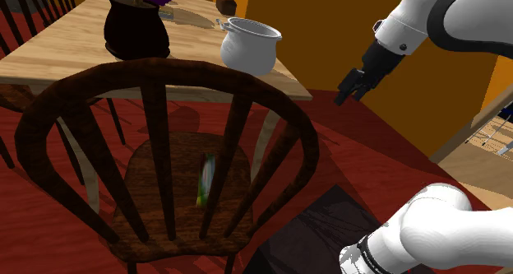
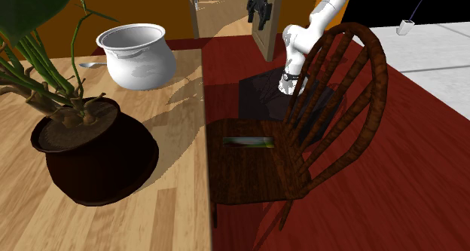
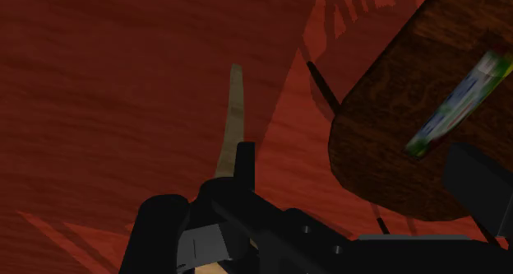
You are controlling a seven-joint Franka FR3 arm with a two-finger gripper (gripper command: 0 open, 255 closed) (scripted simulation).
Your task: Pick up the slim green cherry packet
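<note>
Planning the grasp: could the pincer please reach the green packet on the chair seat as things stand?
Probably yes: the open pincer hangs clear, nothing covers the packet, and the chair back stands aside.

We see a dark red plank floor [image 1: 362,141] across the room. On it stands a dark wooden chair [image 1: 173,67] with a curved spindle back. In the shoulder view a light wooden table [image 1: 66,50] sits at ten o'clock from the chair, and an orange wall [image 1: 321,25] rises at one o'clock. In the second exterior view we find pale grey flooring [image 2: 441,61] at two o'clock from the chair, with a black area [image 2: 376,4] beyond it.
</note>
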